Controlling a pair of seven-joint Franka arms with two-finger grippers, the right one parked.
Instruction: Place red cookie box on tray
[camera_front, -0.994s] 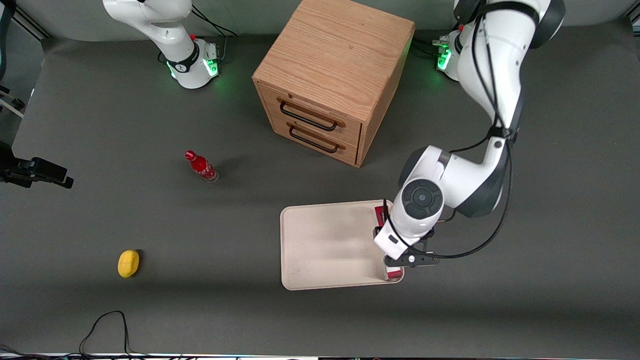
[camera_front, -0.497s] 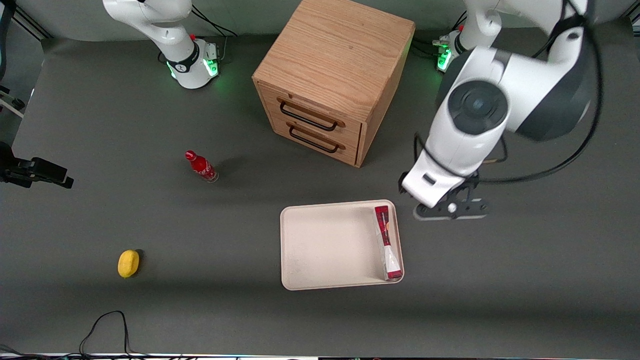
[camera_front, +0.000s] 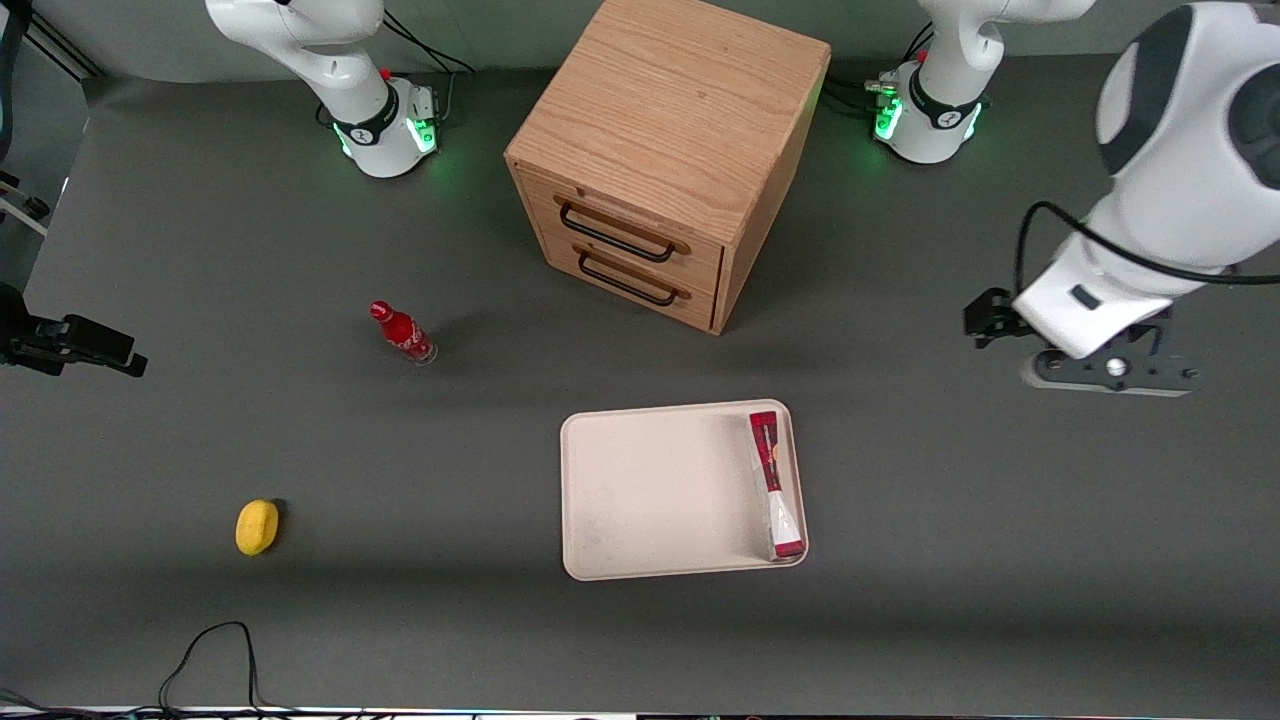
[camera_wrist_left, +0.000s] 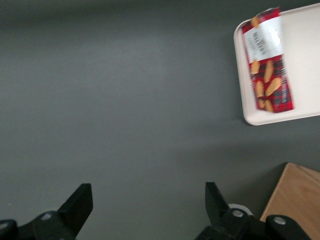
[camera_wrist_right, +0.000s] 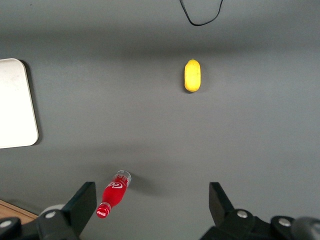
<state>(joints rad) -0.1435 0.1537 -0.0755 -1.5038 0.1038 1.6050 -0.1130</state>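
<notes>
The red cookie box (camera_front: 775, 484) stands on its long narrow side in the cream-white tray (camera_front: 650, 490), along the tray's rim toward the working arm's end of the table. It also shows in the left wrist view (camera_wrist_left: 267, 60), standing in the tray (camera_wrist_left: 305, 45). My left gripper (camera_wrist_left: 147, 205) is open and empty, high above bare grey table toward the working arm's end, well apart from the tray. In the front view the gripper (camera_front: 1110, 370) is mostly covered by the wrist.
A wooden two-drawer cabinet (camera_front: 665, 160) stands farther from the front camera than the tray. A small red bottle (camera_front: 402, 333) and a yellow object (camera_front: 257, 526) lie toward the parked arm's end. A black cable (camera_front: 210, 650) lies at the near edge.
My left gripper let go of the cookie box, which stays in the tray. The arm rose and swung away toward the working arm's end of the table.
</notes>
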